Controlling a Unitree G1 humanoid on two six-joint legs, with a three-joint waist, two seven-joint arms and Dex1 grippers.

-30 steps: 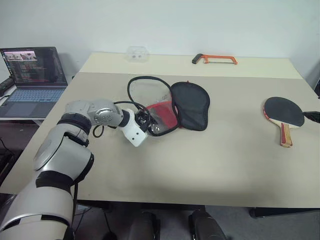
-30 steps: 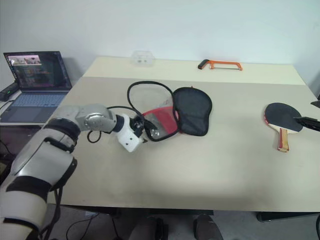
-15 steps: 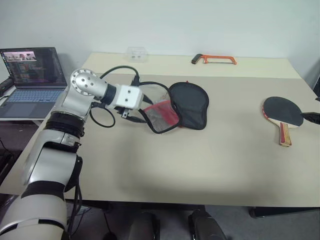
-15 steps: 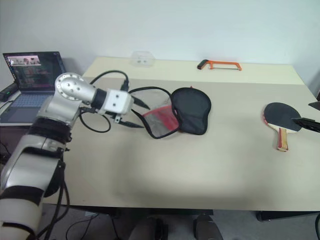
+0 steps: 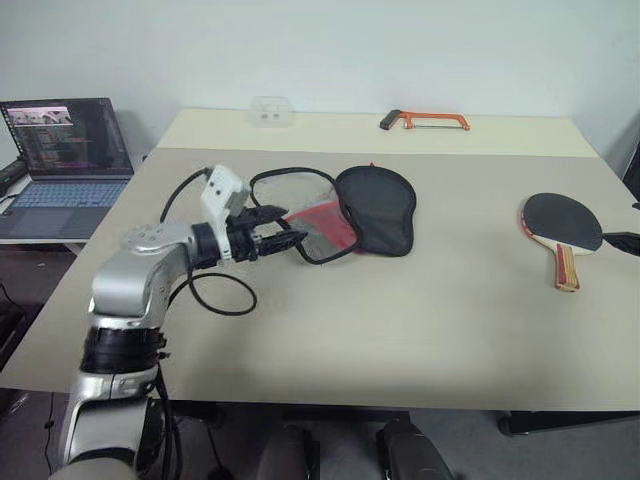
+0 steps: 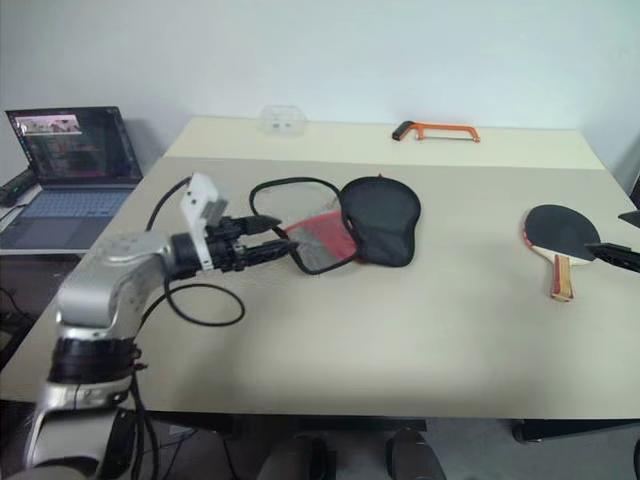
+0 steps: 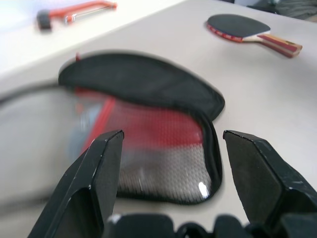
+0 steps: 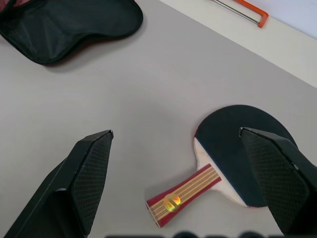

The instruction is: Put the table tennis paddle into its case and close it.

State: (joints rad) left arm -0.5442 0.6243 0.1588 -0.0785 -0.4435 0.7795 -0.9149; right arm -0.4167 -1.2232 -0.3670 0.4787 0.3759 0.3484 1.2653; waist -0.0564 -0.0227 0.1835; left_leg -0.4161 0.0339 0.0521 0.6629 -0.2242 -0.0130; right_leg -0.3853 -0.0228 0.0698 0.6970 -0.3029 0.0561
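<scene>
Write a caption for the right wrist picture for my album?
Open fingers hover above the table tennis paddle lying on the table.

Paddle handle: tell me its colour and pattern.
Light wood with red and dark lengthwise stripes on the paddle handle, clearest in the right wrist view.

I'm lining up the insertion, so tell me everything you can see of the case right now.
The case lies unzipped and spread open near the table's middle: a black fabric half toward the paddle's side, a clear plastic half ringed by black edging toward the laptop's side, and a red and mesh panel between them. The open left hand points at its near edge; contact is unclear.
</scene>
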